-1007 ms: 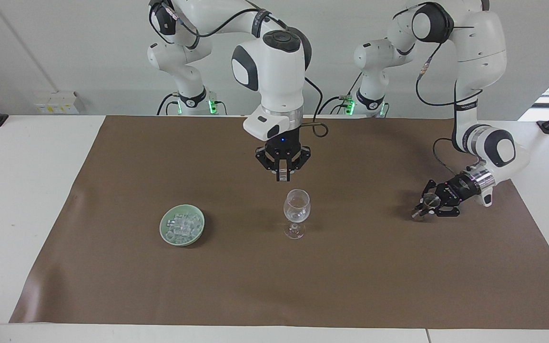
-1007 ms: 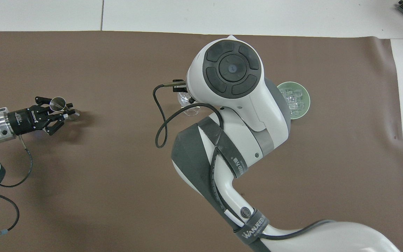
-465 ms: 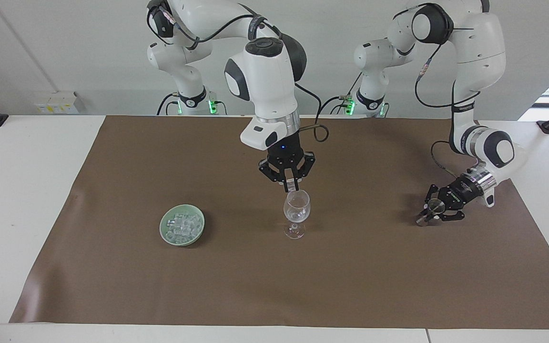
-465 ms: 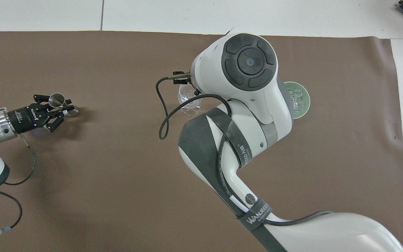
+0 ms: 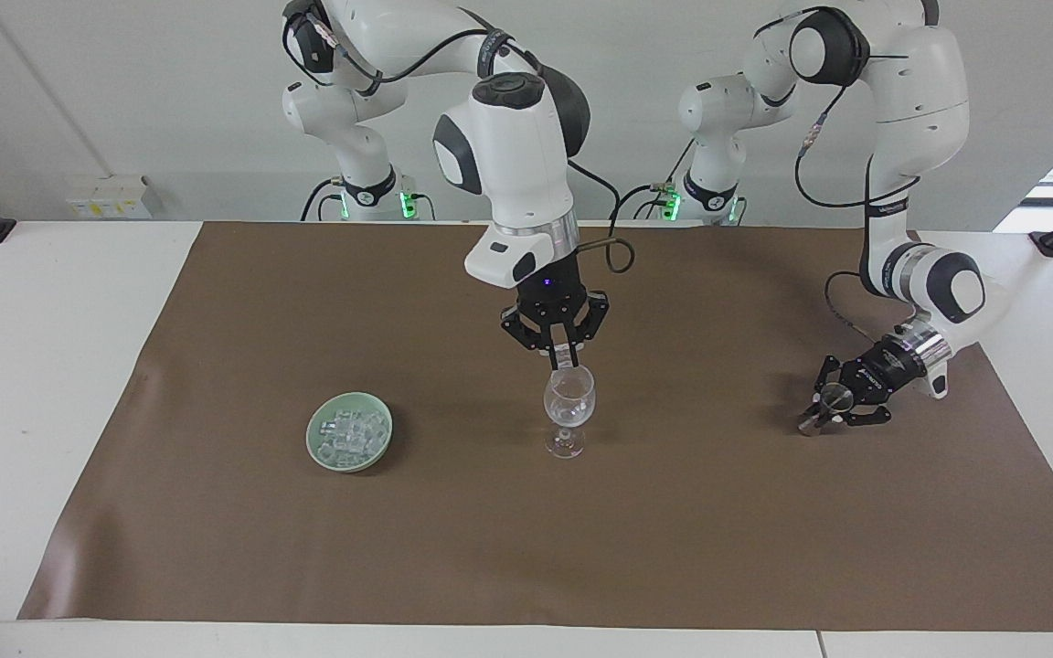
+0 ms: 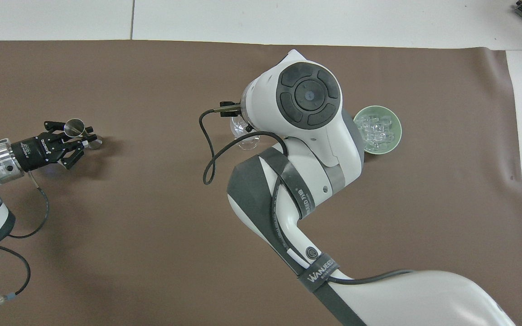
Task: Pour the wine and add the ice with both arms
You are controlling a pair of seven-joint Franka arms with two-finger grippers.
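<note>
right end effector [image 5: 562, 358] over wine glass [image 5: 569, 408]

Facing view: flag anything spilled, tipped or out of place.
Nothing stands out. The wine glass stands upright on the mat, the ice lies in the green dish, and no spill shows near the metal cup in the left gripper.

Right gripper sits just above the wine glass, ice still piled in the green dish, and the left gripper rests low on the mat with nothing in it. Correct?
Not quite: the facing view shows the left gripper holding a small metal cup. The rest stands.
</note>
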